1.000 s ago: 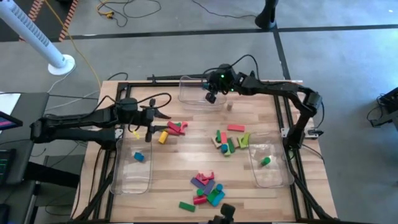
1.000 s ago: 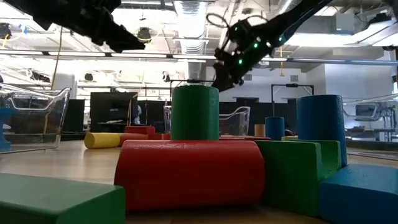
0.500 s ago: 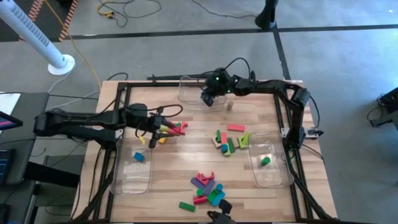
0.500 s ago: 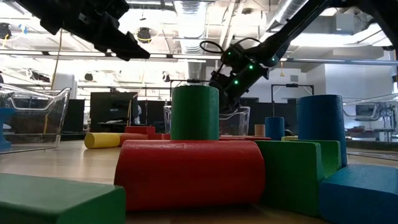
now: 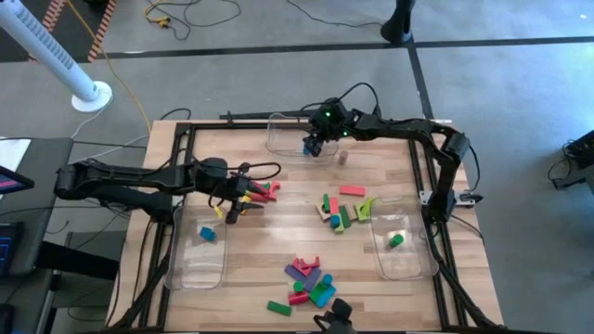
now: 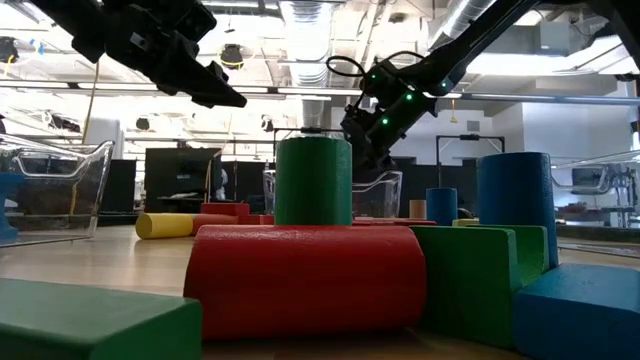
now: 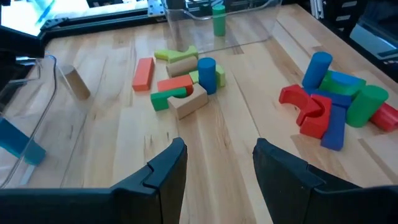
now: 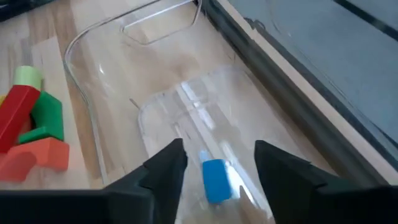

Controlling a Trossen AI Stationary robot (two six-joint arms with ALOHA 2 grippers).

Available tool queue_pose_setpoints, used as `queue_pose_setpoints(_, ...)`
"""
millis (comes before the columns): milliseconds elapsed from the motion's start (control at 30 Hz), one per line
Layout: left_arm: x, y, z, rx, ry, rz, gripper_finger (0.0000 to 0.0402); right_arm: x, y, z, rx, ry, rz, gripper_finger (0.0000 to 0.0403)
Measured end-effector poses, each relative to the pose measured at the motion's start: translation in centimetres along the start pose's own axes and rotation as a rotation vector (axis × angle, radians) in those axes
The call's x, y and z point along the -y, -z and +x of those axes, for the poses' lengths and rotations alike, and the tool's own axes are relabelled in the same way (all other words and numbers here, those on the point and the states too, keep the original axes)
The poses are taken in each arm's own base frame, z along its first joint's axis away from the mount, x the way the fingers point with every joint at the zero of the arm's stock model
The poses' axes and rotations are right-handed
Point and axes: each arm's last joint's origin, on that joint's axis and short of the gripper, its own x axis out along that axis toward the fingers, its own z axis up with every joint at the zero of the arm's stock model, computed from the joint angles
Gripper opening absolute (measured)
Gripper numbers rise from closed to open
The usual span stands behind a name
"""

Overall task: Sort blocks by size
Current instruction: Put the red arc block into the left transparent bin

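The right gripper [image 5: 314, 147] hangs over the clear bin at the table's far edge [image 5: 283, 133], fingers parted and holding nothing; between them its wrist camera shows a small blue block [image 8: 216, 179] inside the bin, so this looks like a drop just made into the place chosen for that size. The left gripper [image 5: 239, 197] hovers high by the far-left cluster of red, green and yellow blocks [image 5: 261, 190], its fingers spread and empty — probably lining up a pick there. Two other bins already hold one piece each: a blue block [image 5: 207, 234] in the left bin [image 5: 197, 269] and a green one [image 5: 396, 240] in the right bin [image 5: 406, 263]. Most of the blocks are unsorted on the wooden table [image 5: 269, 241]: a centre group [image 5: 340, 210] and a group near the front edge [image 5: 307, 279], plus a lone tan block [image 5: 342, 157] beside the far bin. The blocks within each cluster touch one another, so a clean grasp on a single piece will likely be awkward — neighbours could be nudged aside.
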Motion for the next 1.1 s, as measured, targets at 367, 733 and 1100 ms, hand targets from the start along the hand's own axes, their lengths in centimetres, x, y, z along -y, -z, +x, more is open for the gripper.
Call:
queue_pose_setpoints(367, 0.0, 0.0, 0.0, -0.003, 0.002, -0.003, 0.0176, -1.5, -1.6, -3.6, 0.033, -0.009, -0.026, 0.0236)
queue_pose_setpoints(733, 0.7, -0.1, 0.1, -0.003, 0.029, 0.008, 0.0176, -8.7, -2.8, -9.8, 0.076, -0.151, -0.183, 0.0234)
queue_pose_setpoints(1100, 2.1, -0.3, 0.3, 0.002, 0.09, 0.026, 0.0176, -17.3, 0.8, -13.3, -0.089, -0.236, -0.362, 0.0234)
